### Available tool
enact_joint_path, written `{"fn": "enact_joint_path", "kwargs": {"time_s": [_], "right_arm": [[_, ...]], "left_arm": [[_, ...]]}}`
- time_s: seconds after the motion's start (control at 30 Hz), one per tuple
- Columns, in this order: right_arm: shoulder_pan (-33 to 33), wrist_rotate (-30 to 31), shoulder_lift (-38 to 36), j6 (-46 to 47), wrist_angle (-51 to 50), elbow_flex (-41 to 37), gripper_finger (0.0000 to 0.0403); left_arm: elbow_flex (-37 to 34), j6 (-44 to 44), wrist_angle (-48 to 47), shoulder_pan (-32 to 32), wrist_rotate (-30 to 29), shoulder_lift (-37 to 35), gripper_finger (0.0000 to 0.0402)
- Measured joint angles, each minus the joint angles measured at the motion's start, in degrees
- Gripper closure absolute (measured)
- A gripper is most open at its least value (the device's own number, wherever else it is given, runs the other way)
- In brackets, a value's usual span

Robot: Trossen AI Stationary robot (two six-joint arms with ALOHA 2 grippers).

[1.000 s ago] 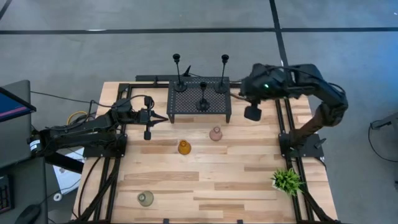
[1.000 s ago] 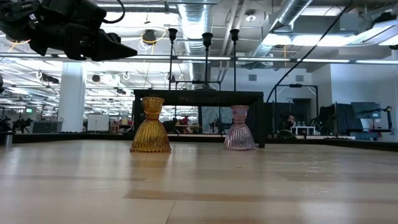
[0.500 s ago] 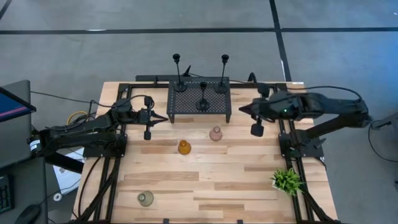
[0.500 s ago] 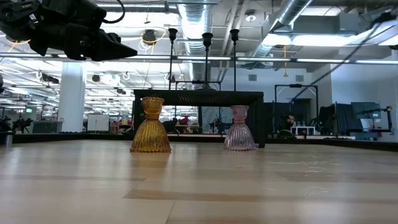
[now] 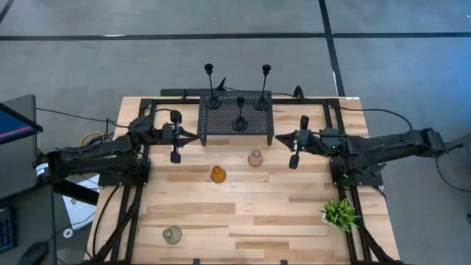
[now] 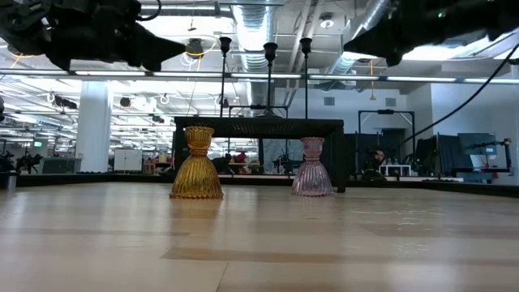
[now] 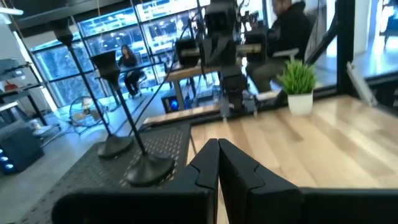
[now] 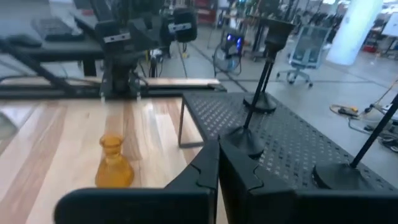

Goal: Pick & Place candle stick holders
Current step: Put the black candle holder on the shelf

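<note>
Three slim black holders point(image 5: 240, 110) stand by their round bases on the black perforated rack point(image 5: 224, 126) at the table's far side. The pink holder point(image 5: 255, 158) and the amber holder point(image 5: 218, 174) stand on the table just in front of the rack. The grey-green holder point(image 5: 172, 235) stands near the front left. My left gripper point(image 5: 194, 136) is shut and empty, level, at the rack's left side. My right gripper point(image 5: 278, 138) is shut and empty, level, at the rack's right side. The right wrist view shows the amber holder point(image 8: 113, 163).
A small green potted plant point(image 5: 338, 213) stands at the table's right edge, near the front. Black frame rails point(image 5: 140, 177) run along the left and right edges. In the low view both grippers point(image 6: 182, 46) hang well above the table top.
My right arm has swung down from the far right corner and stretched out level toward the table's left, its gripper ending beside the rack's right side. My left gripper has risen a little. The holders have stayed in place.
</note>
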Motion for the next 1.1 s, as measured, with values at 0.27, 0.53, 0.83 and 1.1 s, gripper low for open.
{"fn": "enact_joint_path", "kwargs": {"time_s": [0.27,0.53,0.83,1.1], "right_arm": [[-2.2,0.0,8.2,0.2,9.8,-0.3,0.0403],[-3.9,0.0,19.9,0.2,22.9,-0.3,0.0403],[-6.4,-0.3,32.2,3.2,30.7,4.5,0.0403],[-9.7,-1.4,41.6,7.1,29.0,11.5,0.0403]], "left_arm": [[0.0,-0.7,15.1,-2.5,-0.4,15.7,0.0396],[3.5,-1.3,22.9,-2.5,-0.7,28.0,0.0396],[5.3,-1.2,23.1,-2.5,-3.1,30.9,0.0396],[5.3,-1.3,22.8,-2.5,-4.5,30.1,0.0396]]}}
